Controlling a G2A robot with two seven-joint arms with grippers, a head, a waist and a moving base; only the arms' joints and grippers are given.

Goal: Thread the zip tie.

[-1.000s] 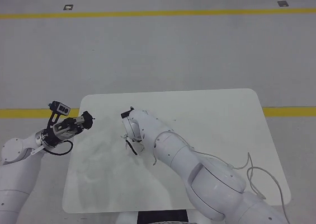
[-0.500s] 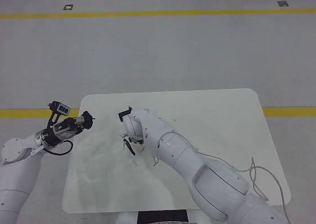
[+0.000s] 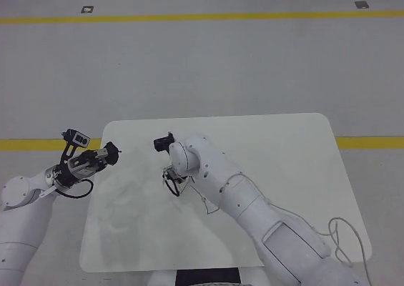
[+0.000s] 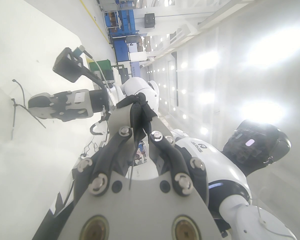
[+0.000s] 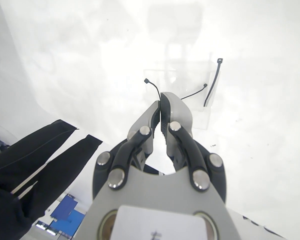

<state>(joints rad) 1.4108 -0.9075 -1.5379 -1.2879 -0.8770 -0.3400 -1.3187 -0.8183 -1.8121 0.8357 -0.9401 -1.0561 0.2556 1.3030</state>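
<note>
White table (image 3: 280, 143) carried a clear box (image 5: 201, 117) with two loose zip ties (image 5: 212, 86) in it. Close by, the right gripper (image 5: 160, 102) was clenched on a black zip tie (image 5: 152, 84). Off by the table's edge, the left gripper (image 4: 139, 99) pinched a second zip tie (image 4: 132, 168).

Inside a large industrial test hall: a white bench (image 3: 294, 143) stands on a pale floor (image 3: 223, 64) marked with yellow lines (image 3: 187, 16), as on a factory floor. Beyond it, blue storage racks (image 4: 120, 18) and a green crate (image 4: 101, 65) line the hall under rows of ceiling lights (image 4: 183, 70).
</note>
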